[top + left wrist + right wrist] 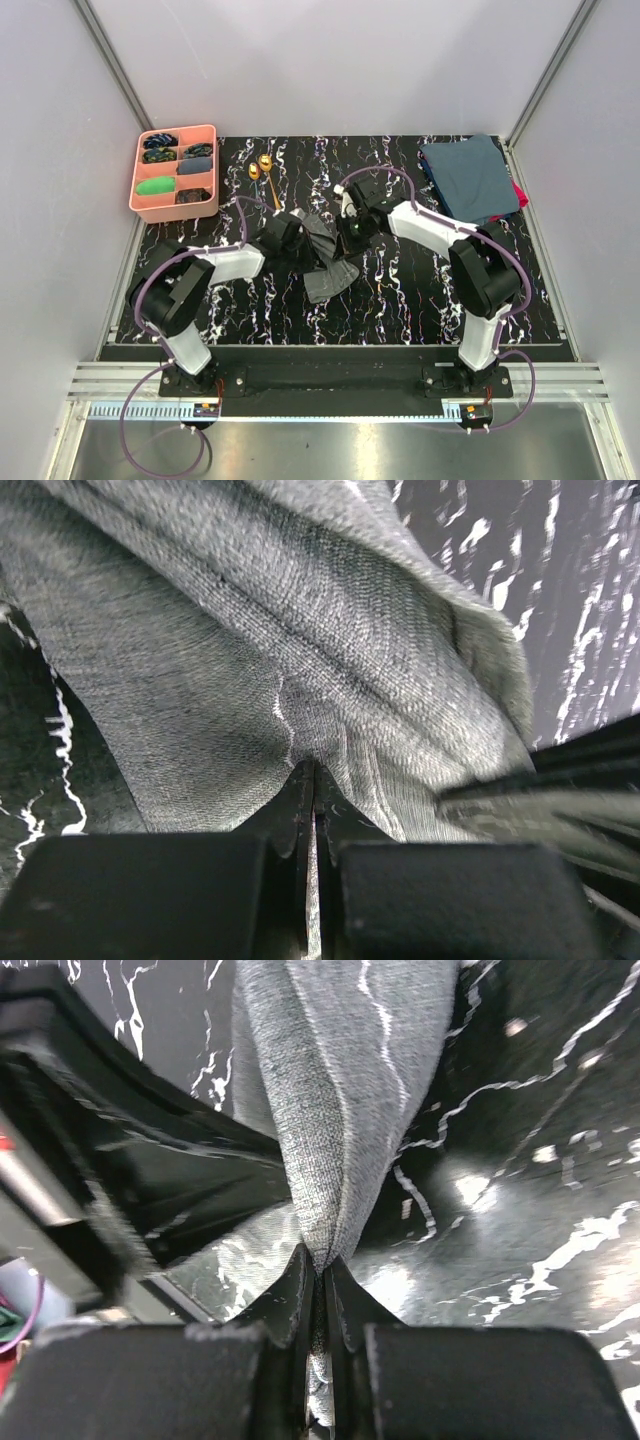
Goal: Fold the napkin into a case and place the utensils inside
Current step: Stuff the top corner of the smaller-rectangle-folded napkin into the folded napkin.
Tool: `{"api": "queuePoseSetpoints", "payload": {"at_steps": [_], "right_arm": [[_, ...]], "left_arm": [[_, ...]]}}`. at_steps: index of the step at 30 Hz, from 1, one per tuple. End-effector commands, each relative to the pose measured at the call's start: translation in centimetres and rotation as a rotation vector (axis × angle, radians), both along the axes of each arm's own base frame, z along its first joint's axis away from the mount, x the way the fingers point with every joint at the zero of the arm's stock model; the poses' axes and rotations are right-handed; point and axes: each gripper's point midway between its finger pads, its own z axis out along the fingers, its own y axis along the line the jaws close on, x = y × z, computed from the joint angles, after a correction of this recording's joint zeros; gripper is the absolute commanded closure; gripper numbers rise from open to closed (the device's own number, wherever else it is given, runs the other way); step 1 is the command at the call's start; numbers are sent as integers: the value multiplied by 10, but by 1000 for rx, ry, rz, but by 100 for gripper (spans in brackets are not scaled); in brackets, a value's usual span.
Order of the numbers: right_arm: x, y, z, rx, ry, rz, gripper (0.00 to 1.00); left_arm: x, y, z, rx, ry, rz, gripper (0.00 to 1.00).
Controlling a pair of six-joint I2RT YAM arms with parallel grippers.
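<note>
The grey napkin [328, 262] hangs bunched and lifted between both grippers over the middle of the marbled table. My left gripper [297, 240] is shut on its left part; the grey weave [300, 640] fills the left wrist view. My right gripper [347, 232] is shut on its right edge, and the cloth [340, 1090] rises as a pinched fold from the jaws in the right wrist view. The two gold utensils [261, 167] lie side by side on the table behind the napkin, near the pink tray. No folded case shows.
A pink compartment tray [176, 172] with small coloured items stands at the back left. A stack of dark blue-teal cloths [470, 180] over something red lies at the back right. White walls close in the black marbled table [400, 300].
</note>
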Motion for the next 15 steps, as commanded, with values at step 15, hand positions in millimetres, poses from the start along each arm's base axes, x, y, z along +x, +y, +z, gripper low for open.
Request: {"api": "queuePoseSetpoints", "payload": {"at_steps": [15], "right_arm": [[-17, 40, -23, 89, 164, -158, 94]], "left_arm": [[-10, -12, 7, 4, -70, -2, 92]]}}
